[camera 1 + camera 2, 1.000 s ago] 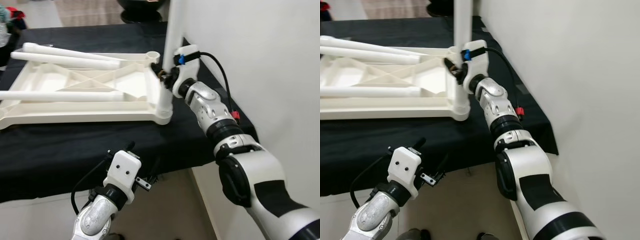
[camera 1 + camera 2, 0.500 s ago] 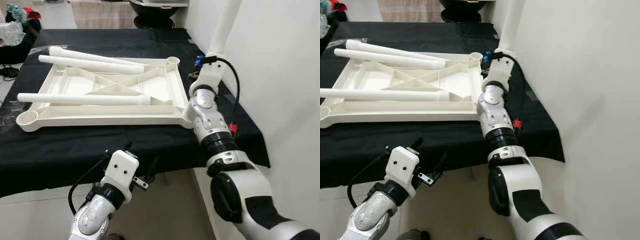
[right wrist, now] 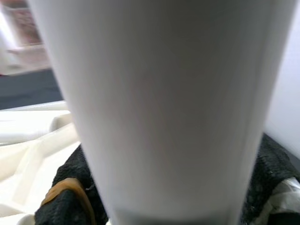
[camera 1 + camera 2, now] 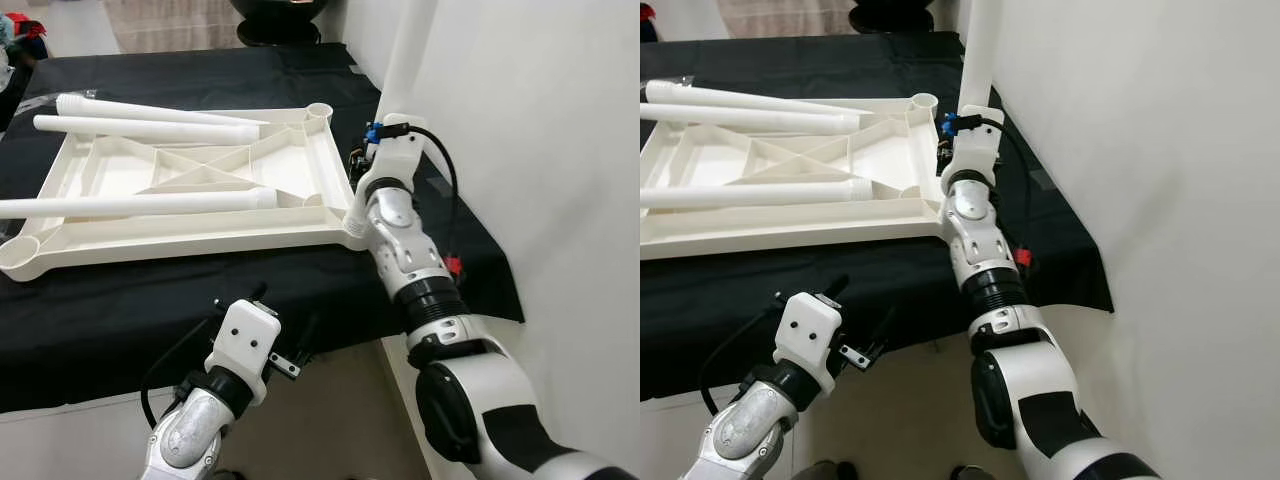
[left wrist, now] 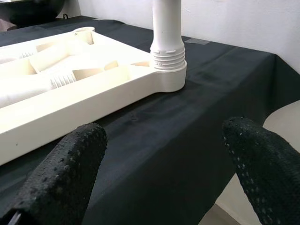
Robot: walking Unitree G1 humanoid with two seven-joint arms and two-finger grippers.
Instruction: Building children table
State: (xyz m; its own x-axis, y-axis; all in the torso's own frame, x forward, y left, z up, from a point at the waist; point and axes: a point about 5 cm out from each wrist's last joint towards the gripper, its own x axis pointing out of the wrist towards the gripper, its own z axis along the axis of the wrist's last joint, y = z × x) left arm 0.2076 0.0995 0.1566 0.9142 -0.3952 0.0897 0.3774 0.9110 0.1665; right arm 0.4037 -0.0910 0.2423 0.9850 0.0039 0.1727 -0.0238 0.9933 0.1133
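**Upturned tabletop, one leg standing in its corner socket**

Black cloth [image 4: 150,320] covers the work surface, matte and slightly creased, draping over the near edge; a plain white wall [image 4: 560,130] rises just beside it on our right. We read no brand, label or lettering anywhere.

On the cloth lies the white plastic tabletop [image 4: 190,225], upside down: a rectangular tray shape with raised rim, diagonal ribs crossing its middle, and round sockets at the corners. Three loose legs [image 4: 150,128] lie across it, smooth tapering tubes with a ribbed threaded end; two rest side by side at the far side, one along the near side.

A fourth leg [image 4: 978,50] stands upright in the near right corner socket, its thread ridges showing just above the socket in the left wrist view.

Our right gripper [image 4: 362,160] is at this upright leg, low on the tube; the black textured fingers [image 3: 70,197] sit to either side of the smooth white tube, closed against it.

Our left gripper [image 5: 164,173] hovers just in front of the table's near edge, above the height of its top, spread wide and holding nothing, its pebbled black fingers [image 5: 70,164] well apart.
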